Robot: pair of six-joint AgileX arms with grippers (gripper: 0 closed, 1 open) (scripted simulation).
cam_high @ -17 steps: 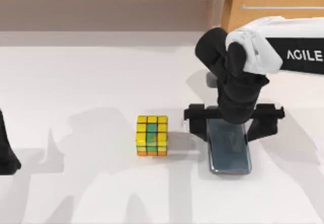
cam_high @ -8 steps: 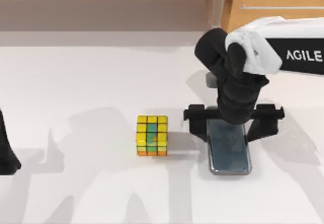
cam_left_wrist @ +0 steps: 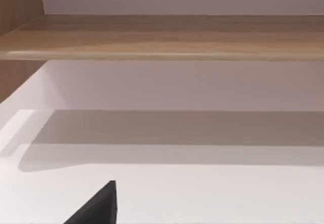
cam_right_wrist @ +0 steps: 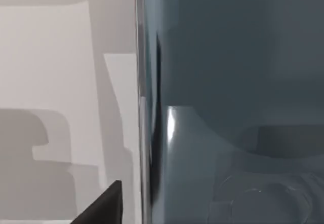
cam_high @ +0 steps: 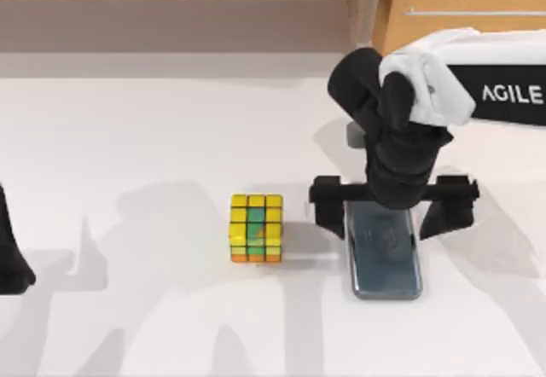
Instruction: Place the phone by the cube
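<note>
The right end effector (cam_high: 390, 209) hangs over the far end of the phone (cam_high: 386, 253), its two fingers (cam_high: 327, 208) spread wide to either side of the phone's long edges and apart from them, so it has hold of nothing. The phone lies flat on the counter (cam_high: 153, 130), right of the middle and toward the near edge, with the cube (cam_high: 256, 228) just to its left and a strip of bare counter between them. The chief risk, as I judge it, is the finger on the cube's side: it stands in that strip, and a sideways drift on lifting away could nudge the cube or drag the phone's silvery edge (cam_right_wrist: 139, 102) askew. Straight up looks the safest way out. There is open room toward the far edge and the right edge. The left end effector (cam_high: 13, 253) sits parked at the counter's left edge.
</note>
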